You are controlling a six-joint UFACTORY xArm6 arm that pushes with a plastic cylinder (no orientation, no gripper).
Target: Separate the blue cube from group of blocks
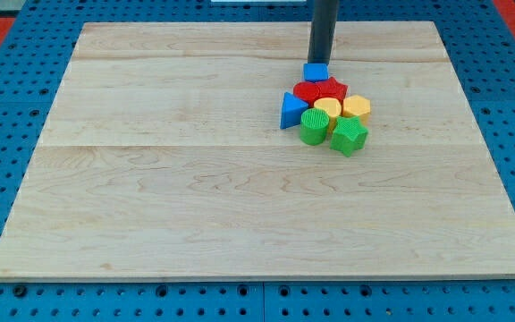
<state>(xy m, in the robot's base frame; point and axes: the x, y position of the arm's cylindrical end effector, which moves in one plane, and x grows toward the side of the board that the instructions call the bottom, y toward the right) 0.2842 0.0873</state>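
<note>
My tip (320, 62) sat touching blue cube (316, 72), top of cluster; no jaws fitted. Approach step; next, likely sideways push away from red blocks (321, 89).

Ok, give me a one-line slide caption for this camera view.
My tip sits just above the blue cube, at the top of a tight block cluster on the wooden board.
</note>
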